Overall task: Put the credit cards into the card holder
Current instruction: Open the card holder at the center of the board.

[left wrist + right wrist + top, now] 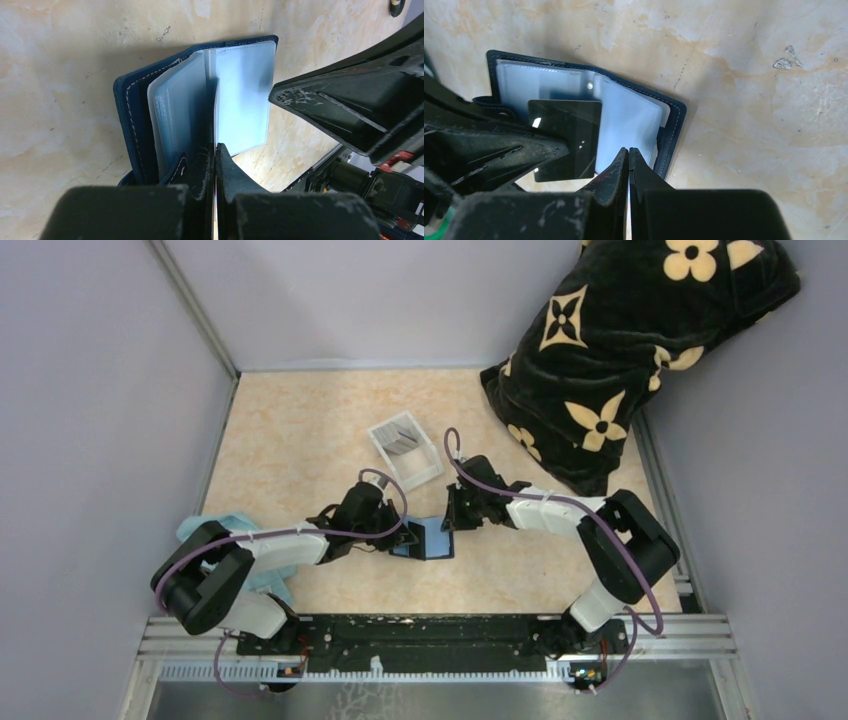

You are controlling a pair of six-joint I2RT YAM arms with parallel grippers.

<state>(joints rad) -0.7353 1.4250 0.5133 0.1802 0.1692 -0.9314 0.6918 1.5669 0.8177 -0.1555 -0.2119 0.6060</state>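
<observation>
The navy card holder (pixel 437 538) lies open on the table between both grippers, its light blue clear sleeves up; it also shows in the left wrist view (pixel 130 115) and the right wrist view (pixel 671 130). My left gripper (pixel 398 537) is shut on a dark credit card (pixel 566 137) and holds it on edge over the holder's middle. In the left wrist view the card (pixel 216 110) shows as a thin line ahead of the gripper (pixel 215 147). My right gripper (pixel 629 150) is shut, with its tips at the holder's right sleeve page. More cards (pixel 398 435) stand in a white tray.
The white tray (pixel 425 472) sits just behind the card holder. A dark pillow with tan flowers (pixel 620 350) fills the back right corner. A teal cloth (pixel 215 525) lies by the left arm's base. Grey walls close in the table on three sides.
</observation>
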